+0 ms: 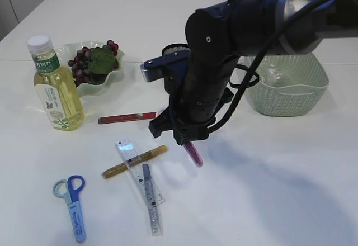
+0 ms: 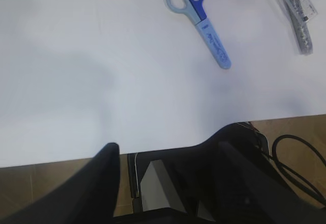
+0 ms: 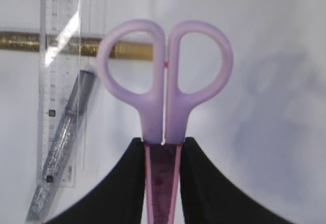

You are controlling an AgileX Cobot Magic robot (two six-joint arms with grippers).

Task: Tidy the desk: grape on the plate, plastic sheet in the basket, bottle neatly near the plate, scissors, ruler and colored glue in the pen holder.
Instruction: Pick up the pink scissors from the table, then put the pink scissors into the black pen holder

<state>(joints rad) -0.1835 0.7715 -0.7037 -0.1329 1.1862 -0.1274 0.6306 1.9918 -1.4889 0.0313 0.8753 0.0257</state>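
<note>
Nearest the desk (image 1: 268, 201) front edge, at 7 o'clock, lie the blue scissors (image 1: 72, 204); open white surface fills 5 o'clock. Just beyond, the clear ruler (image 1: 137, 170) crosses a gold glue stick (image 1: 134, 161) and touches a silver one (image 1: 150, 198). At centre the right pincer (image 3: 163, 147) grips pink scissors (image 3: 165, 81), handles down. The left pincer (image 2: 168, 158) hangs open off the near edge. Farther: red glue stick (image 1: 127, 117), bottle (image 1: 56, 86), grapes (image 1: 92, 61) on the plate (image 1: 114, 78) at 10 o'clock, basket (image 1: 288, 86) at 2 o'clock.
</note>
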